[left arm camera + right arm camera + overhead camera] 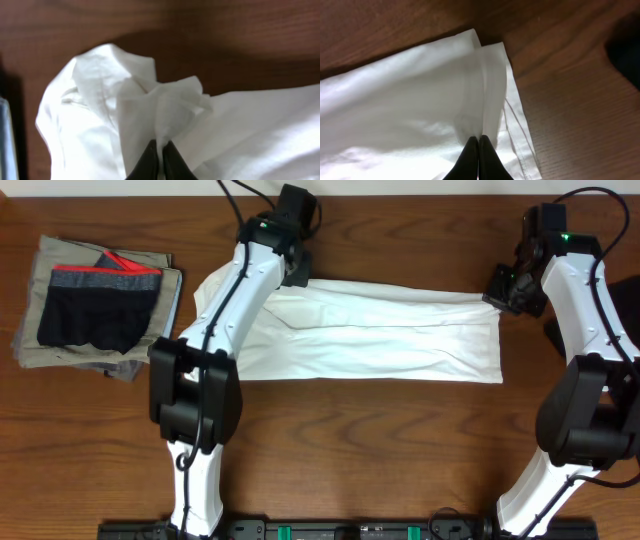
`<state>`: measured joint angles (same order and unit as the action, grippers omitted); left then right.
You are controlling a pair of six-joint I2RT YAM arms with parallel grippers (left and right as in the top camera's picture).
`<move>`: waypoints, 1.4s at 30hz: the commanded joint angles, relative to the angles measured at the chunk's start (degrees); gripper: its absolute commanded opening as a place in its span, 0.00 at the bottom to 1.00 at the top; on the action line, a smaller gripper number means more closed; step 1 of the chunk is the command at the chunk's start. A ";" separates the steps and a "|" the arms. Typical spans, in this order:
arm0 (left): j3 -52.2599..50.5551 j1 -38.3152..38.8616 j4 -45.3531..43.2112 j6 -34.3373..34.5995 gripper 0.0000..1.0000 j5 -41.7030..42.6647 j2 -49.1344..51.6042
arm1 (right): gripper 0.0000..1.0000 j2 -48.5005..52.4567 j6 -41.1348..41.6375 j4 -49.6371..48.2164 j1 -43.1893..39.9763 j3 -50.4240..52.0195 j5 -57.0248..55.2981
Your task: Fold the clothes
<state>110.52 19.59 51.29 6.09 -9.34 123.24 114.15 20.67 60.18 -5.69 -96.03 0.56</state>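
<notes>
White T-shirt (370, 340) lies stretched across the wooden table (350, 450). Left gripper (158, 146) and right gripper (478, 141) each clamp its cloth at opposite ends.

Dark wooden table (400, 440), white T-shirt (380, 340) flat across its middle, folded khaki stack (70, 252) far left

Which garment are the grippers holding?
The thin white T-shirt, pinched by left gripper and right gripper; the black shorts on khaki folded pieces lie untouched.
</notes>
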 commanded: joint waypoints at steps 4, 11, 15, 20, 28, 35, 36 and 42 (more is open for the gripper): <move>0.35 -0.28 7.13 13.90 0.06 -0.83 -0.17 | 0.01 -0.61 1.64 1.20 0.52 0.09 -0.33; 0.35 -0.44 12.87 16.74 0.07 -0.85 -0.09 | 0.01 -0.61 1.64 2.91 0.52 0.15 -0.31; 0.33 -1.38 16.83 16.74 0.11 -2.12 0.07 | 0.01 -0.61 1.62 4.15 0.52 0.15 -0.33; -0.61 -3.37 20.37 16.72 0.12 -2.80 0.15 | 0.01 -0.61 1.62 4.61 0.52 0.15 -0.31; -3.50 -6.32 24.83 16.68 0.11 -2.78 0.20 | 0.01 -0.61 1.62 6.82 0.52 0.15 -0.35; -4.33 -6.56 24.28 16.68 0.12 -2.75 -0.11 | 0.15 -0.61 1.55 8.31 0.52 0.15 -0.35; -4.28 -6.56 23.74 16.65 0.13 -2.75 -0.39 | 0.28 -0.61 1.51 8.31 0.52 0.15 -0.33; -3.80 -6.56 21.68 16.70 0.49 -2.73 -4.55 | 0.59 -0.61 0.31 9.94 0.50 0.15 -0.37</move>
<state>106.41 13.19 73.19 22.24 -11.18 122.67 114.15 21.37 69.54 -5.69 -95.98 0.54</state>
